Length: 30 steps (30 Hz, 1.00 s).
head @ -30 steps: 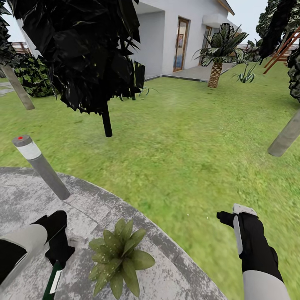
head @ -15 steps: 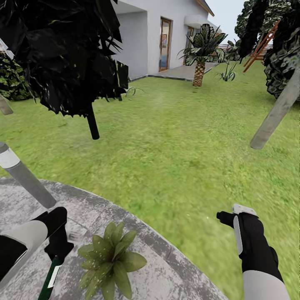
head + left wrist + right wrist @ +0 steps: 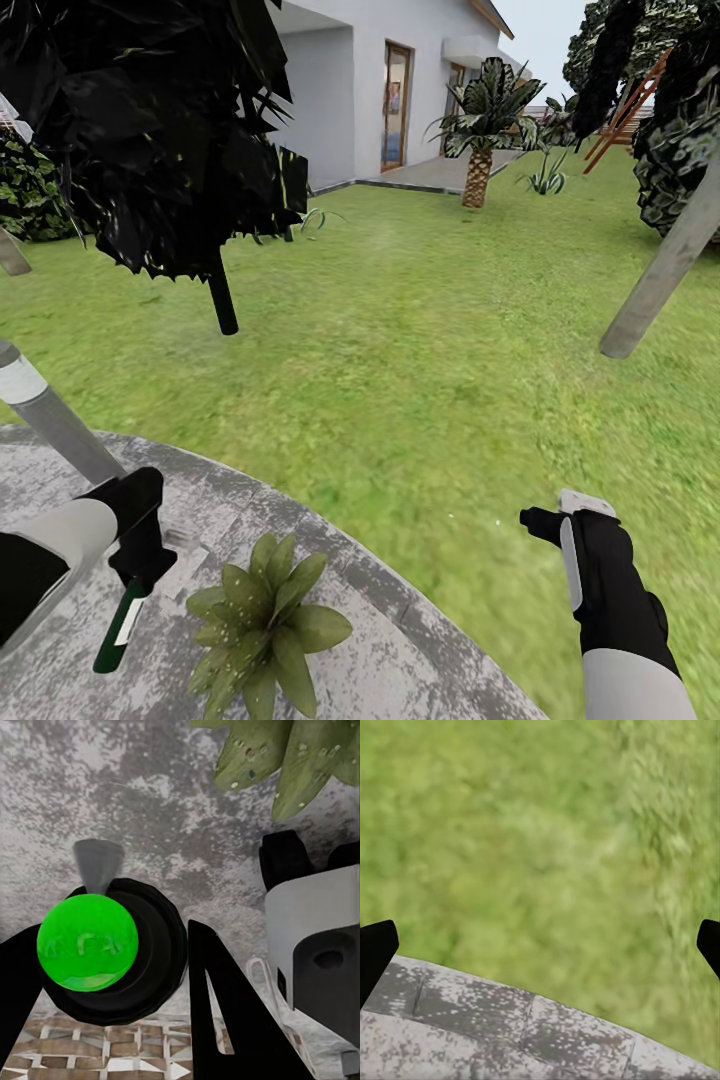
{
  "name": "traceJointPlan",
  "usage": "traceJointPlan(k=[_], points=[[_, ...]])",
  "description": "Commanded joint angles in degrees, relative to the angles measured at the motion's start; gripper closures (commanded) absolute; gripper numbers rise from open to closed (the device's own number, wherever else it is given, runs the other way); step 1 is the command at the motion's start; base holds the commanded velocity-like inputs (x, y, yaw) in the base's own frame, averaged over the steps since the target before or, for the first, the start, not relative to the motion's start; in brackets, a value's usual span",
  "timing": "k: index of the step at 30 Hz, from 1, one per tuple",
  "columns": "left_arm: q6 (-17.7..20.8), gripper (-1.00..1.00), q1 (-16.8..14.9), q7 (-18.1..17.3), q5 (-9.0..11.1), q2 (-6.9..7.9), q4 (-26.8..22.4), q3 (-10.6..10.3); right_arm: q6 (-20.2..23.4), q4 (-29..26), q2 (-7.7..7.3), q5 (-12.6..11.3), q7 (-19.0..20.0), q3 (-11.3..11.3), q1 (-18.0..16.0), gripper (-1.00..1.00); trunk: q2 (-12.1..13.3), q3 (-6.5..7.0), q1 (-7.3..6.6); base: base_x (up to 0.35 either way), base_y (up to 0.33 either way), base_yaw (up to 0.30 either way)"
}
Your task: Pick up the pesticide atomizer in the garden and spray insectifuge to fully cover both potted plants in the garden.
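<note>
The left gripper (image 3: 135, 560) hangs low over the round grey patio (image 3: 420, 640), and its black fingers are closed around the pesticide atomizer (image 3: 120, 630). The bottle dangles below the fingers, dark green with a white label, tilted so its base points down and back toward the robot. From the left wrist view the bottle (image 3: 112, 945) sits right between the two dark fingers (image 3: 225, 1020), seen end-on as a black round shape with a bright green disc on it and a small grey cone poking out from its far edge.

Just beside that gripper, on its inner side toward the robot's middle, stands a potted plant (image 3: 265, 625), a low rosette of pointed green leaves resting on the paving. Its leaf tips (image 3: 292, 757) show in the left wrist view, a little ahead of the bottle and clear of it. On the outer side of the left arm a grey bollard lamp (image 3: 50, 420) with a pale band leans up from the patio, close behind the wrist.

The right gripper (image 3: 545, 522) is held out over the lawn (image 3: 400, 350), well apart from the plant and the bottle. In the right wrist view its two black fingertips (image 3: 375, 949) sit at opposite edges of the picture, spread wide with nothing between them but grass and the curved rim of the patio (image 3: 510, 1027).

Far ahead of both grippers stand a dark-leaved tree (image 3: 160, 130), a palm (image 3: 485, 110) and a white house (image 3: 400, 70).
</note>
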Motion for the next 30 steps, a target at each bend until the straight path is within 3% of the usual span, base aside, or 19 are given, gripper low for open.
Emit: traceJointPlan(k=[1, 4, 9, 20, 30], points=[[0.3, 1.00, 0.1, -0.5, -0.6, 0.00, -0.2, 0.1, 0.2, -0.1, 0.05, 0.3, 0.1, -0.1, 0.0, -1.00, 0.0, -0.05, -0.01, 0.000, 0.000, 0.000], [0.3, 1.00, 0.5, -0.5, -0.6, -0.10, -0.2, 0.2, 0.2, 0.0, 0.04, 0.3, 0.1, -0.1, 0.0, -1.00, 0.0, -0.05, -0.01, 0.000, 0.000, 0.000], [0.1, 1.00, 4.3, -0.6, -0.5, -0.20, -0.2, 0.7, 0.2, 0.0, 0.02, 0.3, 0.1, 0.0, 0.0, -1.00, 0.0, -0.05, -0.01, 0.000, 0.000, 0.000], [0.1, 1.00, 9.4, -0.5, 0.1, -0.20, -0.5, 0.8, 0.2, 0.0, 0.03, 0.3, 0.1, 0.0, 0.0, -1.00, 0.0, -0.07, -0.01, 0.000, 0.000, 0.011], [0.1, 1.00, 9.9, -0.6, 0.3, -0.24, -0.5, 0.9, 0.2, 0.6, 0.03, 0.6, 0.1, 0.0, -0.1, -1.00, 0.0, -0.20, -0.01, -0.175, -0.138, 0.085]])
